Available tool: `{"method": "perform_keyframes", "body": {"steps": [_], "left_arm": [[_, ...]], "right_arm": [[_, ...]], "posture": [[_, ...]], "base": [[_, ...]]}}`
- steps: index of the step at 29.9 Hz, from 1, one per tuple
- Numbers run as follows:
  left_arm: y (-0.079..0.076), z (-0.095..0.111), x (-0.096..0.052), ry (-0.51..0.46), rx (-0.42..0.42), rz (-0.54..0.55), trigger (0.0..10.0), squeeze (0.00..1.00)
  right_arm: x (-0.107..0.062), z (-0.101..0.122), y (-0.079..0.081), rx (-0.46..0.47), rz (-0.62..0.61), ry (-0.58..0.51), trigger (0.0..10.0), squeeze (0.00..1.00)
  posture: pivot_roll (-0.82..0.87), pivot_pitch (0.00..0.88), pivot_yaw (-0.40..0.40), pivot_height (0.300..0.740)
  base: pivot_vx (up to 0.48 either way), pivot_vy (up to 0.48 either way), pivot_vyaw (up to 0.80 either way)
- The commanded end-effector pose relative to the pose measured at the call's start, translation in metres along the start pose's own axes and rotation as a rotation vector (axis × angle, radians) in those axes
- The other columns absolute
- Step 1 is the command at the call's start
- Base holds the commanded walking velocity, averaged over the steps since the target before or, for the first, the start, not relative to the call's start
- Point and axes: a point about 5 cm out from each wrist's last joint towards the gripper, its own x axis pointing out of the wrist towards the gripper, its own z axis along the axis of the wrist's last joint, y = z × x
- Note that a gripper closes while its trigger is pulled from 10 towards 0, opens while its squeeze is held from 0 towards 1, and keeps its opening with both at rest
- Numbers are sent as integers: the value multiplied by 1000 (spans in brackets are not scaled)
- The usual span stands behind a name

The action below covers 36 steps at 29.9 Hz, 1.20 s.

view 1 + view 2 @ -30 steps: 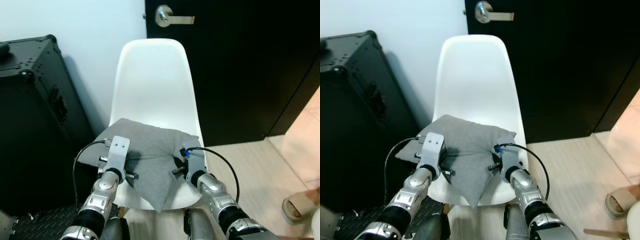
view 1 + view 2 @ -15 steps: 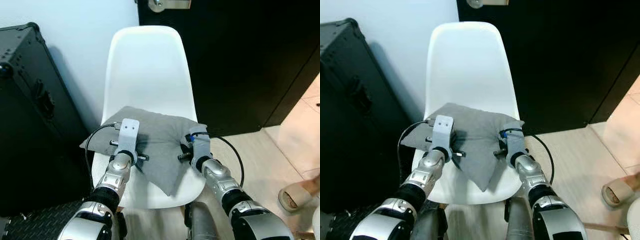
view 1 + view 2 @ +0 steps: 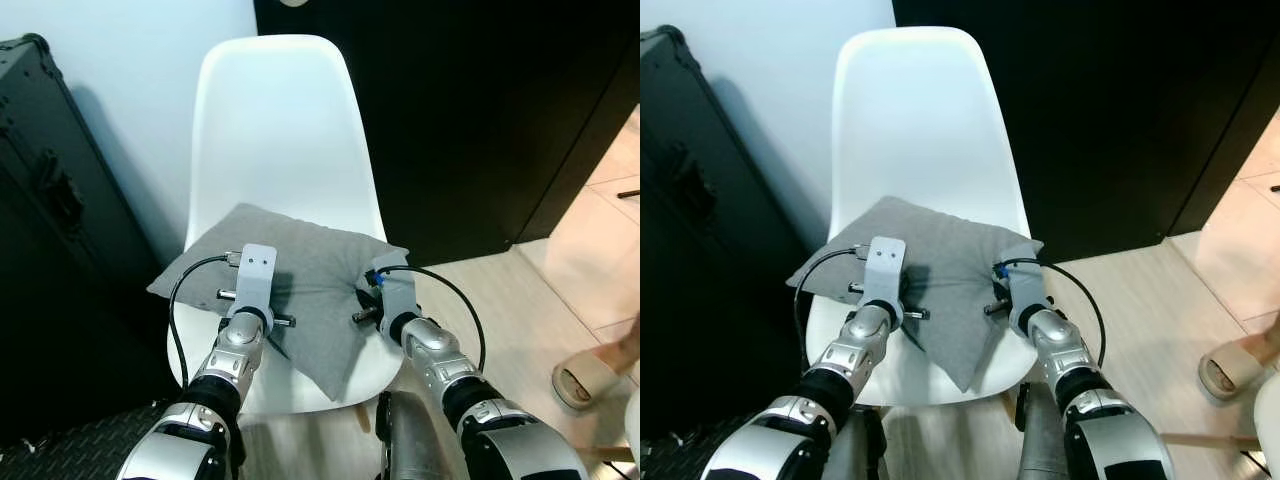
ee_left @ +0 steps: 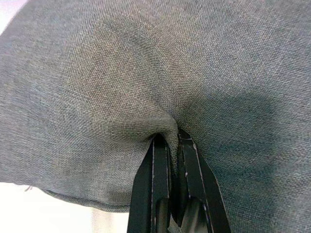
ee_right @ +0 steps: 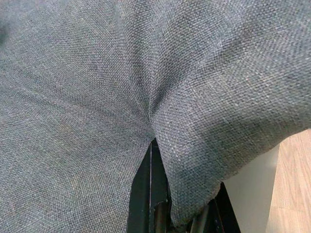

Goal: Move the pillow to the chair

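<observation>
A grey pillow (image 3: pixel 300 270) lies across the seat of a white shell chair (image 3: pixel 275 130), one corner pointing at the front edge. My left gripper (image 4: pixel 172 138) is shut on a pinched fold of the pillow's left part, its wrist at the pillow's left side (image 3: pixel 250 290). My right gripper (image 5: pixel 155 145) is shut on a fold of the pillow near its right corner, where the chair's white edge shows beside the cloth. In the eye views the left fingers are hidden under their wrist and the cloth, but a black finger of the right gripper shows at the cloth.
A black flight case (image 3: pixel 45 200) stands close on the chair's left. Behind the chair are a pale wall and a black door (image 3: pixel 480 110). Light wood floor (image 3: pixel 520 300) opens to the right, where a person's sandalled foot (image 3: pixel 590 375) rests.
The camera has shifted, so the chair sits a bit left and the door handle has left the picture. Both grippers keep their hold on the pillow over the seat.
</observation>
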Motion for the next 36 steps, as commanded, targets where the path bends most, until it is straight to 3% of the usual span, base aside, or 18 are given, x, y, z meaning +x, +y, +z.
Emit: {"method": "perform_keyframes", "body": {"steps": [1,7,8,9,13,14,16,19,22,27,28,30,32,36], "left_arm": [[18,-7,0,21,17,76,10000,0],[26,-9,-3,-27,42,80,10000,0],[32,-9,-5,-46,25,93,10000,553],[36,-10,-7,-58,4,97,10000,1000],[38,-10,-8,-66,-8,99,10000,1000],[41,-12,-11,-73,-10,106,10000,1000],[50,-22,-23,-87,47,86,10000,1000],[50,-22,-23,-87,47,86,10000,1000],[57,-30,-39,-122,94,33,10000,1000],[62,-31,-49,-144,90,24,10000,1000],[68,-35,-62,-158,77,33,10000,1000],[68,-35,-62,-158,77,33,10000,1000],[75,-35,-78,-208,37,69,10000,1000],[75,-35,-78,-208,37,69,10000,1000]], "right_arm": [[-3,-3,-8,-6,-41,-3,10000,0],[-6,-3,-14,17,-110,-27,10000,0],[-8,-3,-16,38,-125,-51,10000,0],[-9,-4,-17,87,-124,-77,10000,0],[-10,-5,-17,121,-123,-94,10000,0],[-12,-9,-14,126,-111,-94,10000,1000],[-15,-16,-9,113,-112,-102,10000,1000],[-15,-16,-9,113,-112,-102,10000,1000],[-23,-20,-14,120,-158,-140,10000,1000],[-28,-20,-20,141,-190,-178,10000,1000],[-34,-18,-23,146,-187,-229,10000,1000],[-34,-18,-23,146,-187,-229,10000,1000],[-44,-13,-28,141,-187,-321,10000,1000],[-44,-13,-28,141,-187,-321,10000,1000]], "posture": [[-76,68,27,541],[-78,52,32,541],[-79,51,30,541],[-79,48,29,541],[-79,48,29,541],[-68,39,30,541],[-60,26,21,541],[-60,26,21,541],[-42,9,8,541],[-43,11,7,541],[-53,16,10,541],[-53,16,10,541],[-39,18,-7,541],[-39,18,-7,541]], "base": [[0,0,0],[0,0,0],[0,0,0],[0,0,0],[0,0,0],[0,0,0],[0,0,0],[0,0,0],[0,0,0],[0,0,0],[0,0,0],[0,0,0],[0,0,0],[0,0,0]]}}
